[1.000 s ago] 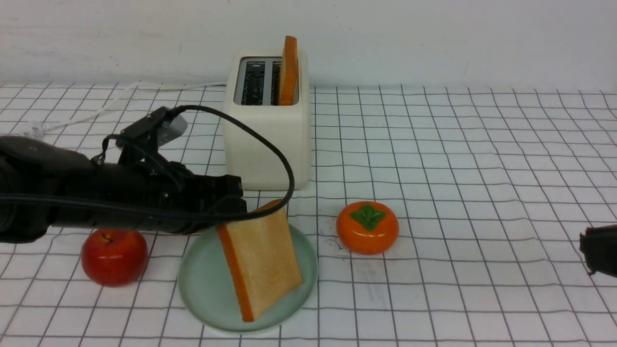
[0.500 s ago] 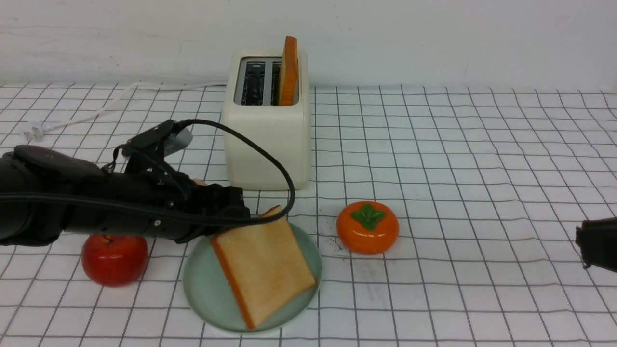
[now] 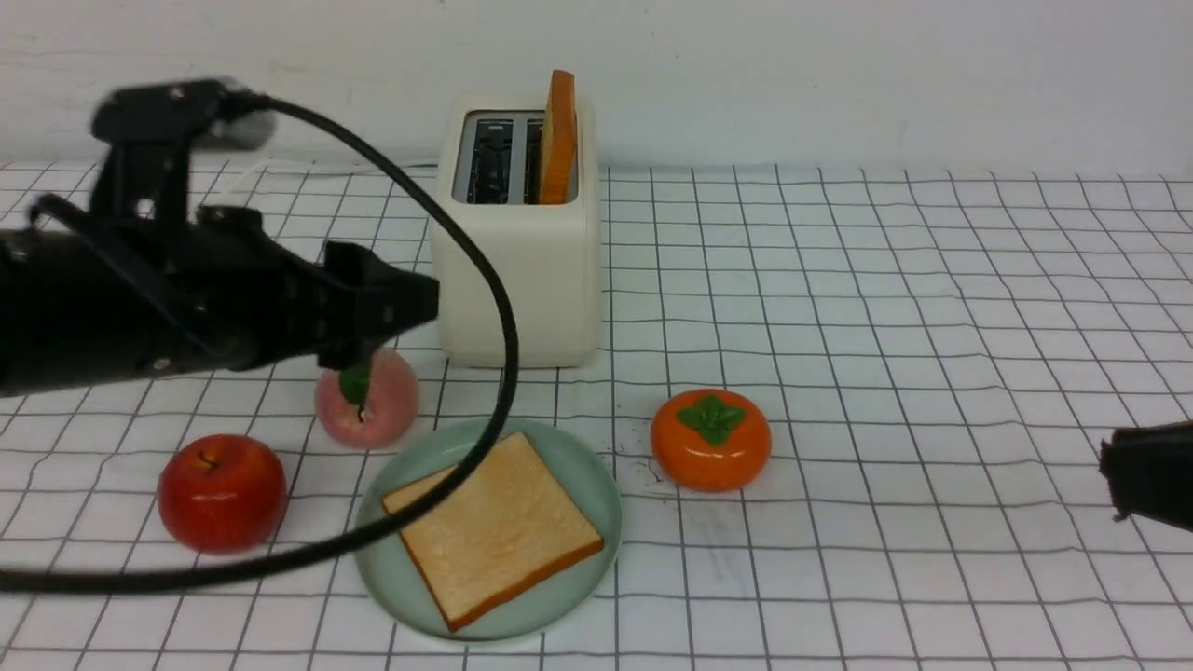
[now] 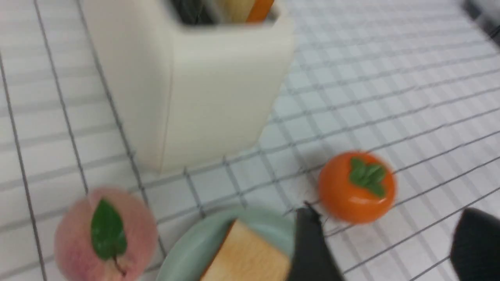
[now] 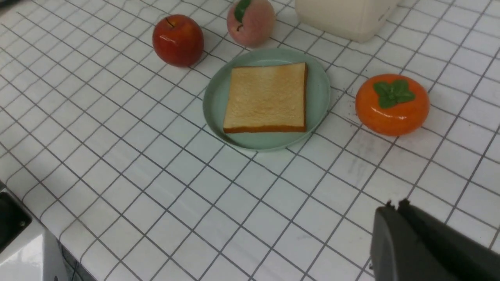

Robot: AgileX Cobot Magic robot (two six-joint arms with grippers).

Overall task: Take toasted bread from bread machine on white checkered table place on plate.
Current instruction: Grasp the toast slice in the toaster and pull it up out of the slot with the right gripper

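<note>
**One slice on the plate, one in the toaster**

One slice of toast (image 3: 494, 527) lies flat on the plate (image 3: 564, 606), filling most of it. The plate sits on the table (image 3: 885, 326). Behind the plate, and apart from it, stands the toaster (image 3: 522, 280). A second slice (image 3: 559, 130) stands upright in its right slot, sticking out of the top.

The left gripper (image 3: 415, 300) hangs in the air behind and to the left of the plate. Its fingers are spread wide with nothing between them. The right gripper (image 3: 1146, 475) is high and well to the plate's right, its fingers pressed together on nothing.

A peach (image 3: 366, 407) sits just behind the plate's left edge. An apple (image 3: 221, 492) is near its left, and a persimmon (image 3: 710, 440) is just beside its right.
</note>
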